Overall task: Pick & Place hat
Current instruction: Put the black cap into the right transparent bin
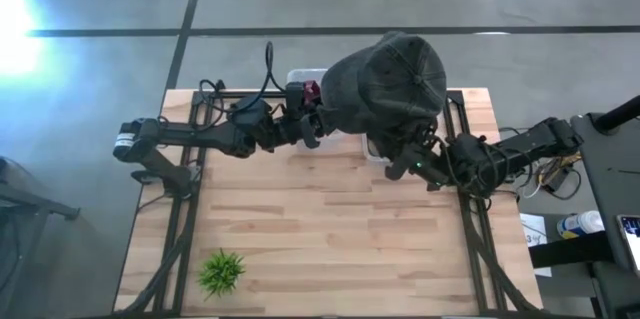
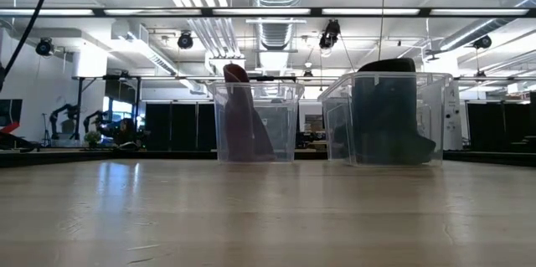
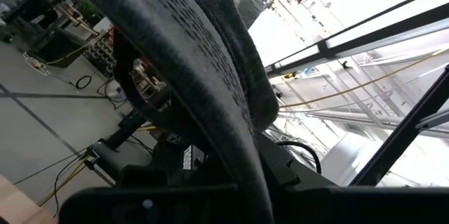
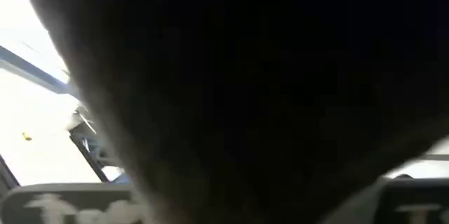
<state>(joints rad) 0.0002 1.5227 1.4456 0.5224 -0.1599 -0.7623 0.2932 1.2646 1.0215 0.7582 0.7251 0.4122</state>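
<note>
A dark grey hat (image 1: pixel 385 79) is raised high above the table's far middle, between my two arms. My left gripper (image 1: pixel 318 124) reaches in from the table's left to the hat's left edge and is shut on it. In the left wrist view the hat's rim (image 3: pixel 203 55) sweeps across the picture. My right gripper (image 1: pixel 405 159) reaches in from the right under the hat's near side. The hat (image 4: pixel 280 76) fills the right wrist view. Neither gripper shows in the low view. My left gripper holds the hat by its rim at the left edge (image 3: pixel 242 147), coming in about level from the table's left. The fingers themselves are hidden by the cloth. The hat is lifted clear, high above the table and the bins.
Two clear plastic bins stand at the table's far edge: one (image 2: pixel 255 120) holds a maroon thing, the other (image 2: pixel 385 116) a dark thing. A small green plant (image 1: pixel 221 271) sits near the left near corner. Bare wooden tabletop (image 1: pixel 330 239) lies in front.
</note>
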